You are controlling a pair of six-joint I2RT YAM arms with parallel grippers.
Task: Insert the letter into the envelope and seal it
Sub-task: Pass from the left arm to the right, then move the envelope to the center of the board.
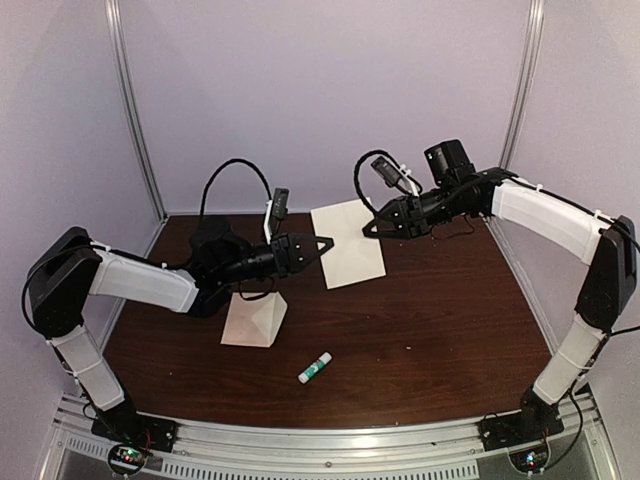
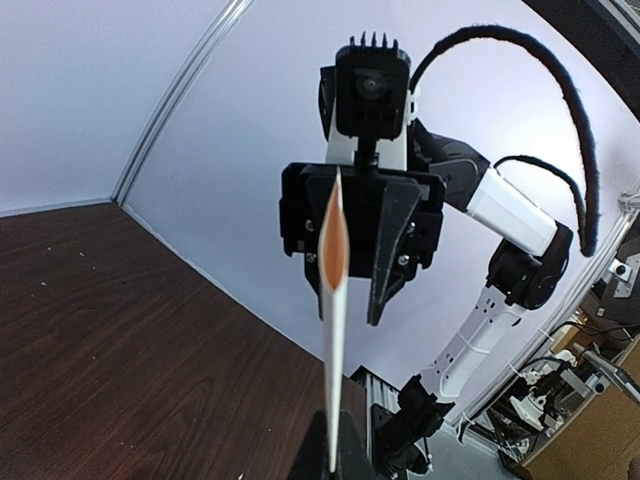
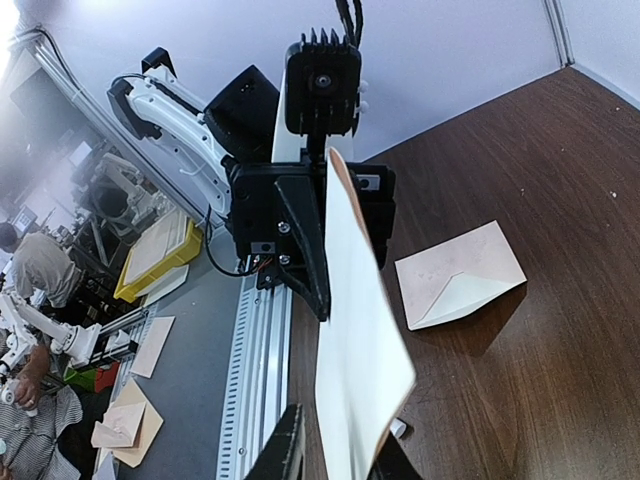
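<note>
The letter (image 1: pixel 348 243), a plain cream sheet, hangs in the air above the back of the table, between both grippers. My left gripper (image 1: pixel 322 244) is shut on its left edge; in the left wrist view the sheet (image 2: pixel 334 330) runs edge-on out of my closed fingers (image 2: pixel 318 455). My right gripper (image 1: pixel 370 229) is at the sheet's right edge, its jaws apart on either side of the paper (image 3: pixel 360 360). The envelope (image 1: pixel 254 320) lies on the table near the left, its triangular flap lifted; it also shows in the right wrist view (image 3: pixel 460 275).
A white glue stick with a green label (image 1: pixel 314 368) lies in front of the envelope, toward the table's near edge. The dark wooden table (image 1: pixel 440 330) is walled by pale panels at the back and sides.
</note>
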